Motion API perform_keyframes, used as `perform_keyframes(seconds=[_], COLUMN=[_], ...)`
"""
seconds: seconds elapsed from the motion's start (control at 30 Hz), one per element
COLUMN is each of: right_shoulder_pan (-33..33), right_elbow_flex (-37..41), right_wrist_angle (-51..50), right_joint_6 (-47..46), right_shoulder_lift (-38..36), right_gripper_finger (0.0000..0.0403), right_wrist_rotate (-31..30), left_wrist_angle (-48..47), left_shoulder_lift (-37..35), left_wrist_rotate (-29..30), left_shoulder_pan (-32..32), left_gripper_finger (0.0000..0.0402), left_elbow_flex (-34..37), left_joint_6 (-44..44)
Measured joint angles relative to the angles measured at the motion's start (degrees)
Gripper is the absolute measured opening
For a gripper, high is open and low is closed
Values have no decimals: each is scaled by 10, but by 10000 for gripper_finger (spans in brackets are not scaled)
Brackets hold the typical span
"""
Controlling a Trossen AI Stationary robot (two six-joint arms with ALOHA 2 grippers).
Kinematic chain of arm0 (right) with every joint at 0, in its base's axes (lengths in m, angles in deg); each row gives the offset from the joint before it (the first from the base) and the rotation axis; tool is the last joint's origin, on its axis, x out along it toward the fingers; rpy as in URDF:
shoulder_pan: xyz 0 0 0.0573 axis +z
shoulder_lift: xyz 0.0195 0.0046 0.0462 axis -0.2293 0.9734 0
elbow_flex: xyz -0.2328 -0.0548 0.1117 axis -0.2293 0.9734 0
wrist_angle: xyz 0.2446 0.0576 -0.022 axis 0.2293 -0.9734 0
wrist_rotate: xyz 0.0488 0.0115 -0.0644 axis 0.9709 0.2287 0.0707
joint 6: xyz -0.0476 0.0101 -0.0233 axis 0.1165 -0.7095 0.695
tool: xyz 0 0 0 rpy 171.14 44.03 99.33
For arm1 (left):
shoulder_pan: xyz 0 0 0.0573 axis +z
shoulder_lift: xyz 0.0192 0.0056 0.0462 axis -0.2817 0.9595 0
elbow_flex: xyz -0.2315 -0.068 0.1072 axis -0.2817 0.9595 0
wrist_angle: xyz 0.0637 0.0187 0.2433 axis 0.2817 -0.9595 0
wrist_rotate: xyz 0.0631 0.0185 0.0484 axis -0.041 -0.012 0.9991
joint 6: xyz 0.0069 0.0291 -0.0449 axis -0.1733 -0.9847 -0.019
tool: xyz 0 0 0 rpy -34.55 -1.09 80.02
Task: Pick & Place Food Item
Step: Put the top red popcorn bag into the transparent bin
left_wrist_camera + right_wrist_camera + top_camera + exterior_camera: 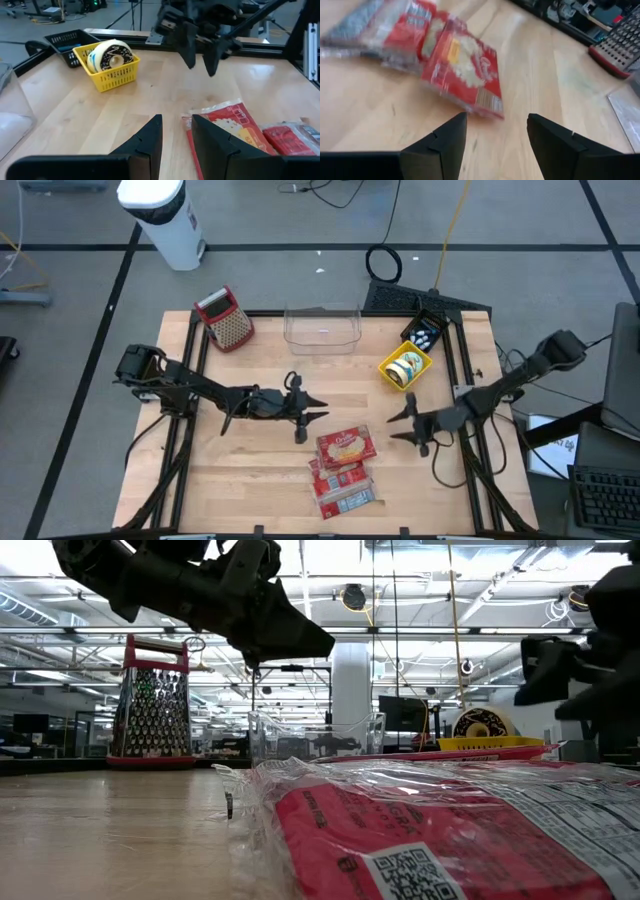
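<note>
- The red food packets lie in a loose pile on the wooden worktop, near the front edge and a little right of its middle; the top packet rests tilted across the ones under it, which likely makes it the easiest to take first.
- No gripper touches the pile; the picking step looks not yet begun.
- The left gripper hangs over the middle of the worktop, just beside the pile's far-left side, its fingers a narrow gap apart and holding nothing.
- The right gripper hovers by the worktop's right edge, pointed at the pile, fingers half open with bare wood between them; that aim suggests it is lining up on the top packet.
- A clear plastic bin sits at the middle of the far edge, empty as far as can be seen, a plausible place for the food.
- A yellow basket holding a round roll stands toward the far-right corner, with a small black basket just beyond it.
- A box grater lies near the far-left corner.
- The worktop is pale wood planks in a dark frame.
- The room is a large hall with grey floor, cables, a white bin and ceiling lights.
</note>
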Motion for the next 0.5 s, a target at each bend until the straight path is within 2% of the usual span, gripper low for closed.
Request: perform_keyframes(seconds=[0.37,0.5], right_shoulder_pan=[15,15], right_elbow_flex=[-6,-34], right_wrist_angle=[164,187], right_joint_6=[57,87], right_shoulder_lift=[182,253], right_gripper_finger=[229,237], right_wrist_rotate=[-2,12], left_wrist_angle=[2,3], left_shoulder_lift=[0,0], left_wrist_rotate=[20,21], left_shoulder_pan=[0,0], left_gripper_finger=[104,104], left_elbow_flex=[0,0], left_joint_6=[30,42])
